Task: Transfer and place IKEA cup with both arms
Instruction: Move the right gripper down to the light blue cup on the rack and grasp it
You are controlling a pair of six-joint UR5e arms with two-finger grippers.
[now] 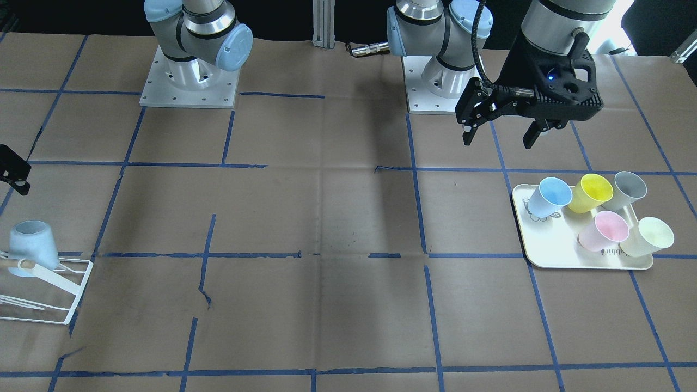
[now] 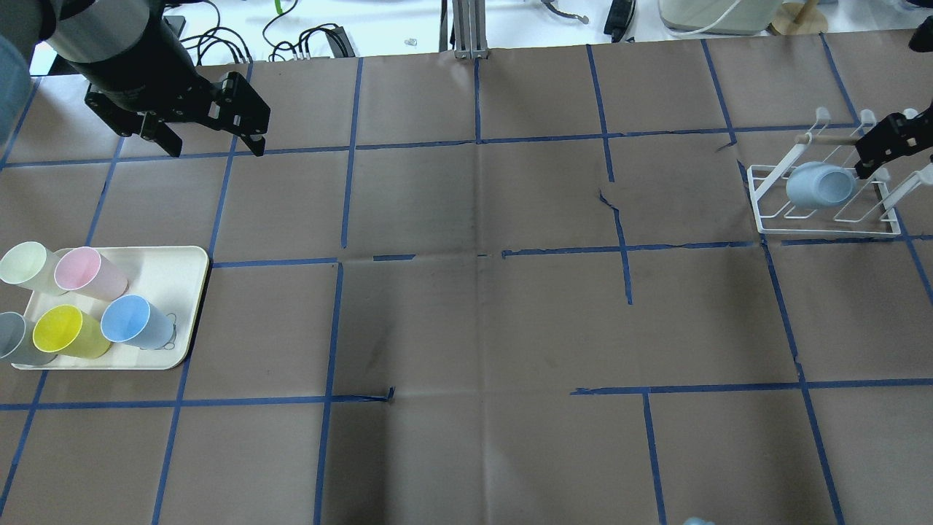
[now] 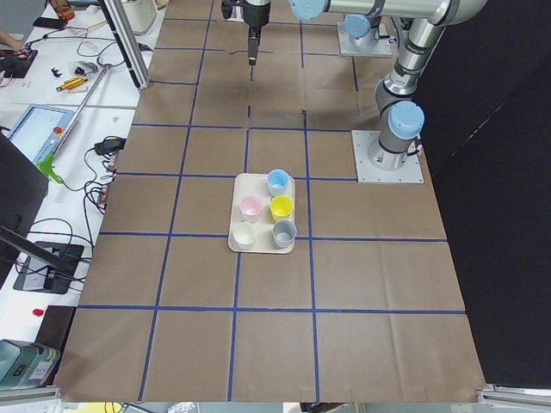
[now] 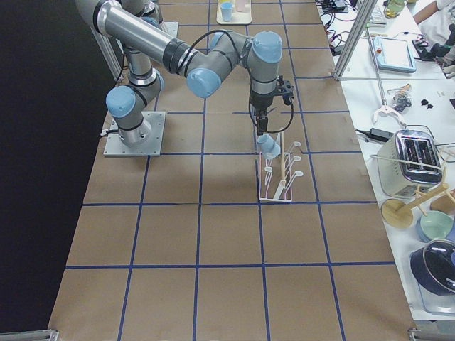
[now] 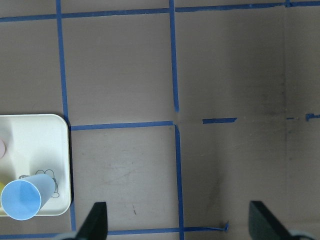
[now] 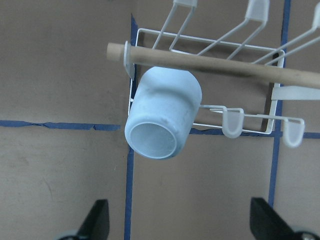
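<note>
A pale blue IKEA cup (image 6: pixel 162 115) hangs mouth-down on a peg of the white wire rack (image 6: pixel 250 125); it also shows in the overhead view (image 2: pixel 820 186) and the front view (image 1: pixel 32 245). My right gripper (image 6: pixel 180 225) is open and empty, just above this cup and apart from it. A second blue cup (image 2: pixel 135 322) stands upright on the cream tray (image 2: pixel 175 277), and also shows in the left wrist view (image 5: pixel 25 197). My left gripper (image 2: pixel 215 146) is open and empty, high over the table beyond the tray, as the front view (image 1: pixel 498 140) also shows.
The tray also holds a yellow cup (image 2: pixel 69 332), a pink cup (image 2: pixel 87 271), a pale green cup (image 2: pixel 29 266) and a grey cup (image 2: pixel 14 348). The rack has a wooden bar (image 6: pixel 210 62) and several free pegs. Brown paper with blue tape lines covers the table.
</note>
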